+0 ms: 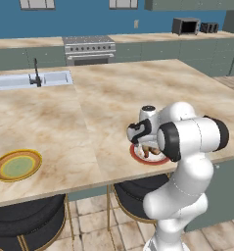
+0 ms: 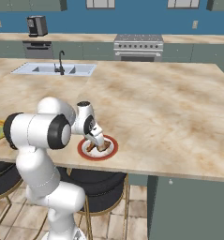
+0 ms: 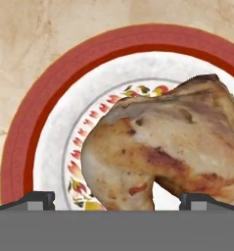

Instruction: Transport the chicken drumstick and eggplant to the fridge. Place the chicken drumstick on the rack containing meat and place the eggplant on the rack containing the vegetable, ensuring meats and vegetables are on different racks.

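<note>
Golden-brown chicken drumstick [image 3: 172, 147] lies on its red-rimmed plate [image 3: 20, 147] on the bench [image 1: 113, 98], gripper [image 3: 116, 201] wide open straddling it at six o'clock; nothing grasped, everything remains.

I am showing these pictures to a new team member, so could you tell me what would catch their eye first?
The chicken drumstick, golden-brown, lies on a red-rimmed plate at the near edge of the marble counter. The open gripper hangs just above it, a fingertip on either side. Further left on the counter sits a yellow plate.
</note>
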